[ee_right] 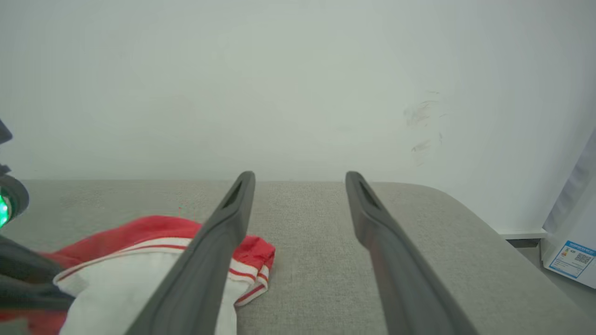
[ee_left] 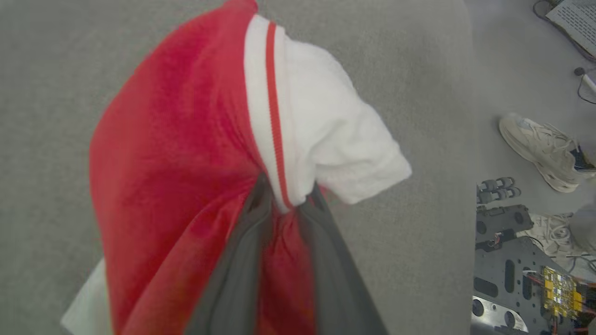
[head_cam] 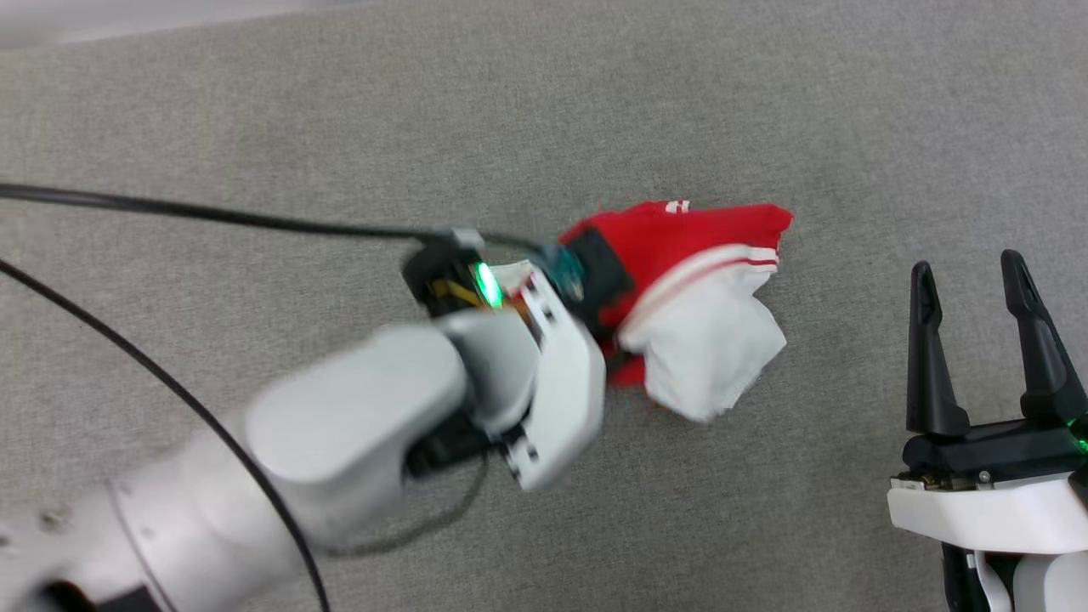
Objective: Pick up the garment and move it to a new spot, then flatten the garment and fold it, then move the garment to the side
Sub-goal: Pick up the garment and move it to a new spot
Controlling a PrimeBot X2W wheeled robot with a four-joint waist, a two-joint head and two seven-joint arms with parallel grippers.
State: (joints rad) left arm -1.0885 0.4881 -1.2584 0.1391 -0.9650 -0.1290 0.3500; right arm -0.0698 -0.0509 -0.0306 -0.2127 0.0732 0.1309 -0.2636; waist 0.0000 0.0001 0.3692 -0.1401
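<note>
Left fingers [ee_left: 242, 265] pinch bunched red-white garment [ee_left: 163, 139]; right fingers [head_cam: 928, 357] spread wide, holding nothing.

A robotics lab: bare white wall [ee_right: 298, 83], grey cloth-covered table [head_cam: 765, 102], exposed circuit board [ee_left: 561, 291] on metal plate [ee_left: 507, 272].

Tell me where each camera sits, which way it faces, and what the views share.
Head view: on the head, looking down at the grey fabric surface; left forearm stretched to the shirt, right gripper open at lower right.
Left wrist view: looks along the left gripper, shut on the shirt; a shoe beyond.
Right wrist view: looks level across the surface to a white wall, between its own fingers.
Shared: all three show the shirt.
</note>
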